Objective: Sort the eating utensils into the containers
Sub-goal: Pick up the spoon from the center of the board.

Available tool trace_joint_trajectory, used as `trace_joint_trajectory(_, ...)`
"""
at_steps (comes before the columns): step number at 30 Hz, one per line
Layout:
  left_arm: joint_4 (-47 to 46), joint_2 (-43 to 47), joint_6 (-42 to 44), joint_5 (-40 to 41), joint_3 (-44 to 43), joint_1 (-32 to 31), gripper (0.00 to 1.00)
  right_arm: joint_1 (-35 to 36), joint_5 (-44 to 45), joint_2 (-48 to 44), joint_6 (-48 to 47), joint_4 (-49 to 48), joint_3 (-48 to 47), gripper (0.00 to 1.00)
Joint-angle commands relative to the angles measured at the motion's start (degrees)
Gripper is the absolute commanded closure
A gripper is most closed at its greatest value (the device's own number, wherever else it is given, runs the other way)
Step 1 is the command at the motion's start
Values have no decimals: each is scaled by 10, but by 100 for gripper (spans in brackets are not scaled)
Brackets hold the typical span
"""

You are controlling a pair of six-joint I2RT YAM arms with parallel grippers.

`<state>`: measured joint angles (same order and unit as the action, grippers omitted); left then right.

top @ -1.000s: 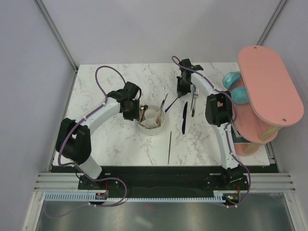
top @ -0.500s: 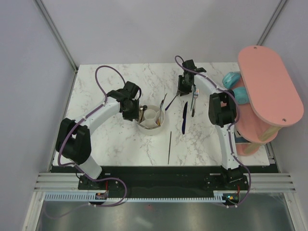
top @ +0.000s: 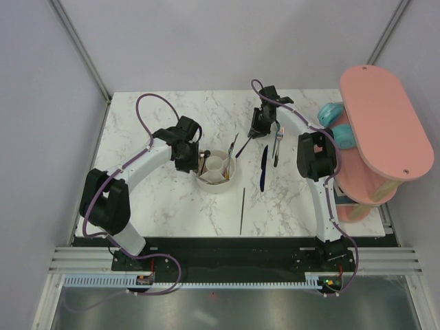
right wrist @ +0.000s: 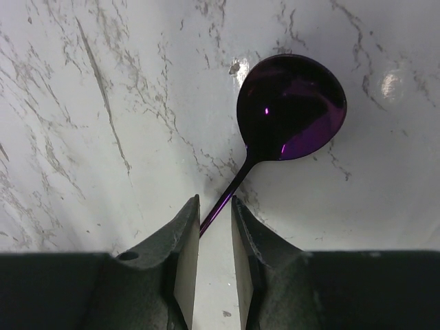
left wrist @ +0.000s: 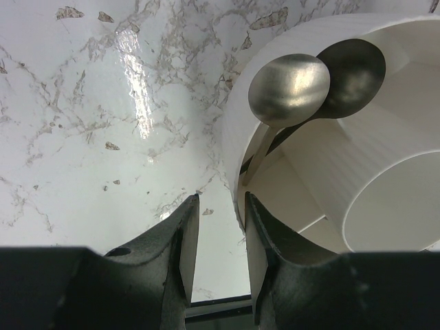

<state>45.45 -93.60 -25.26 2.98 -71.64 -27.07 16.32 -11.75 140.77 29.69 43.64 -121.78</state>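
Observation:
The purple spoon (right wrist: 290,106) lies on the marble. Its thin handle runs back between the fingertips of my right gripper (right wrist: 214,206), whose jaws stand open, wider than the handle. The white round container (top: 218,172) sits mid-table, and my left gripper (left wrist: 222,206) is open right beside its outer wall (left wrist: 237,130). A gold-toned spoon (left wrist: 289,81) and a darker spoon (left wrist: 354,69) stand in one ring section. Loose on the table are a silver fork (top: 278,143), a dark blue utensil (top: 263,167), a thin stick (top: 243,210) and a silver utensil (top: 234,145) by the container's rim.
A large pink oval board (top: 385,124) on a stand rises at the table's right edge, with teal objects (top: 333,113) beside it. Grey walls close in the back and both sides. The right arm's elbow (top: 315,157) hangs near the fork.
The right wrist has shifted slightly toward the left over the purple spoon, and its jaws have parted. The left arm has stayed still beside the container.

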Motion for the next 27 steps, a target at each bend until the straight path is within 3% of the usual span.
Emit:
trace_joint_trajectory(1, 9, -3, 2, 18, -21, 4, 61, 4, 36, 22, 23, 26, -34, 67)
trace_joint_trajectory(8, 10, -4, 2, 16, -18, 4, 62, 16, 57, 48, 13, 58, -53, 70)
trace_joint_trajectory(16, 11, 9, 2, 23, -15, 4, 62, 50, 159, 60, -31, 114, -58, 69)
trace_joint_trajectory(27, 10, 15, -8, 23, -11, 4, 62, 47, 235, -15, -109, 128, 77, 69)
